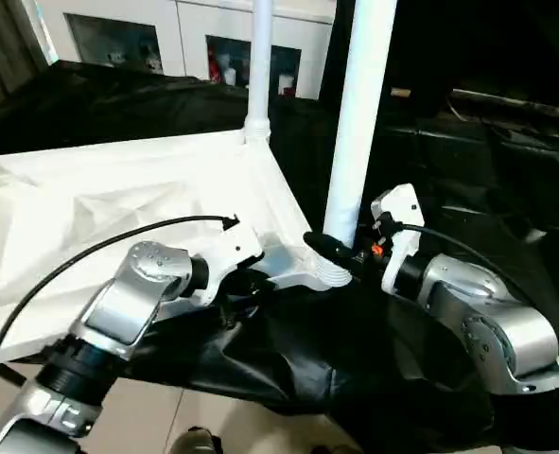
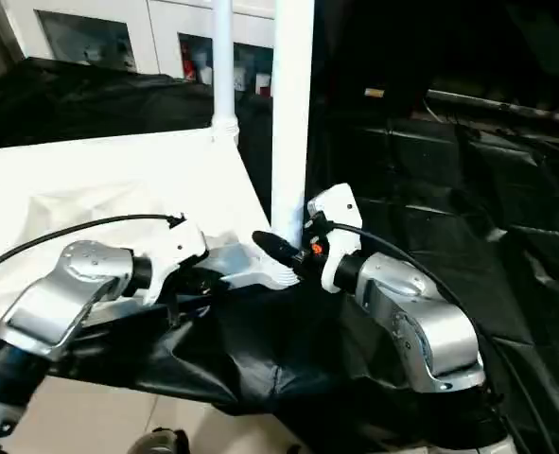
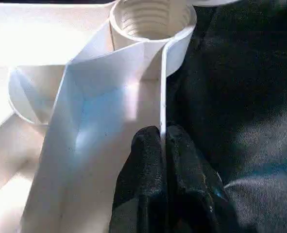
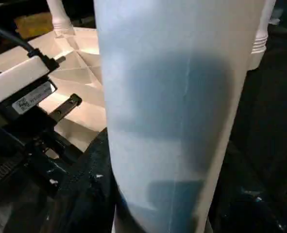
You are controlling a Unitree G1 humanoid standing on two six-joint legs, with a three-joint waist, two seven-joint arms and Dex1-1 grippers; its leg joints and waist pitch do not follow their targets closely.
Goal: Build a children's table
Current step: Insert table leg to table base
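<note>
Left gripper (image 3: pixel 162 145) reaches in low from the near left, fingers pinched on the table top (image 1: pixel 118 203) rim. Right gripper (image 1: pixel 340 253), forearm bent inward, clasps the near upright leg (image 1: pixel 359 123) at its base.

This looks like an indoor test room or lab set up for robot work — not a lived-in home. A white cabinet (image 1: pixel 180 38) with glass doors stands against the back wall, small bottles and red-and-white items on its shelves. In front of the cabinet, black sheeting (image 1: pixel 468 161) is draped in wrinkled folds over the work surface and whatever stands beside it. Below the sheeting's near edge, pale glossy floor tiles (image 1: pixel 147 416) show — a plain, hard-surfaced interior.
</note>
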